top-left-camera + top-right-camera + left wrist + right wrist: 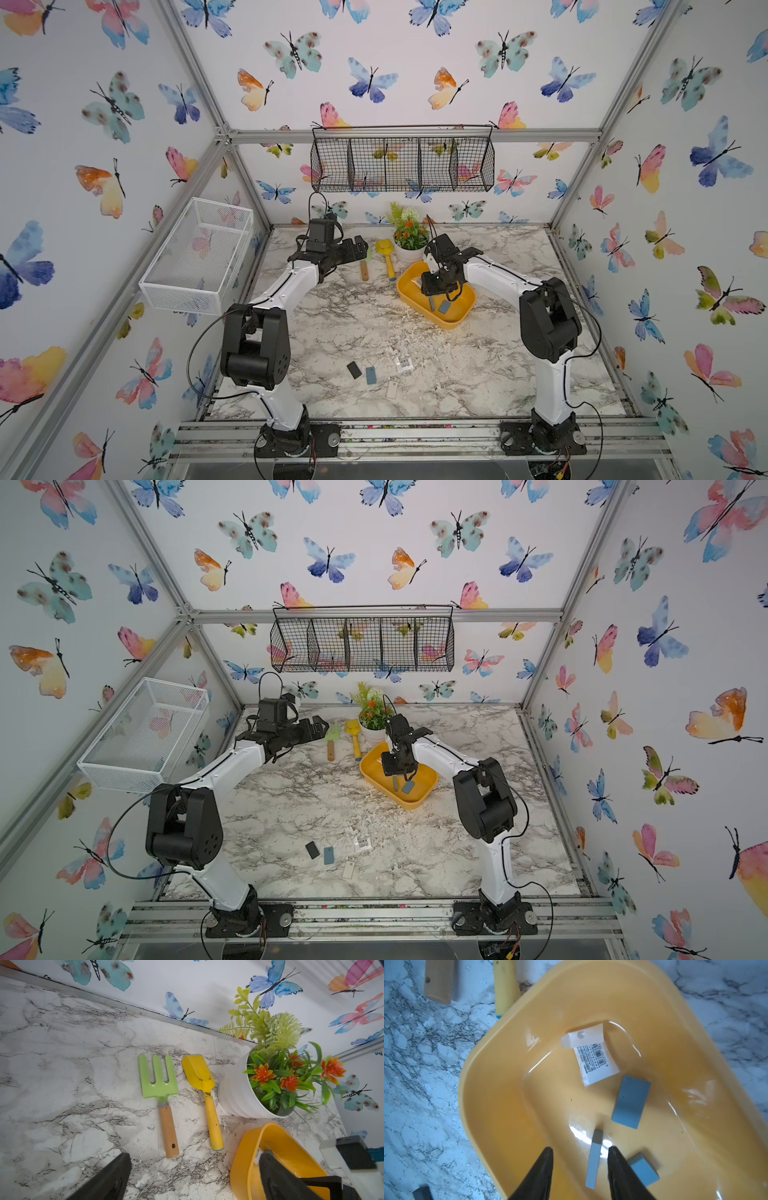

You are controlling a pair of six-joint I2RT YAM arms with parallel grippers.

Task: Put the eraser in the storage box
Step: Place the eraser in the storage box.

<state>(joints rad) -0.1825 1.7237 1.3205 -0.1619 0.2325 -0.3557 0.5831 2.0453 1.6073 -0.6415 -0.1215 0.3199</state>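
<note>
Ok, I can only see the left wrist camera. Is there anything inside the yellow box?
Observer: Yes. The right wrist view shows a blue eraser lying in the storage box, near a white label.
Kid: Is one being held?
Observer: No. The right claw is open above the box; a thin eraser sits between its fingers, with a clear gap on one side.
Kid: Any left outside?
Observer: Yes. In both top views a black eraser and a loose blue eraser lie on the table, toward its front.
</note>
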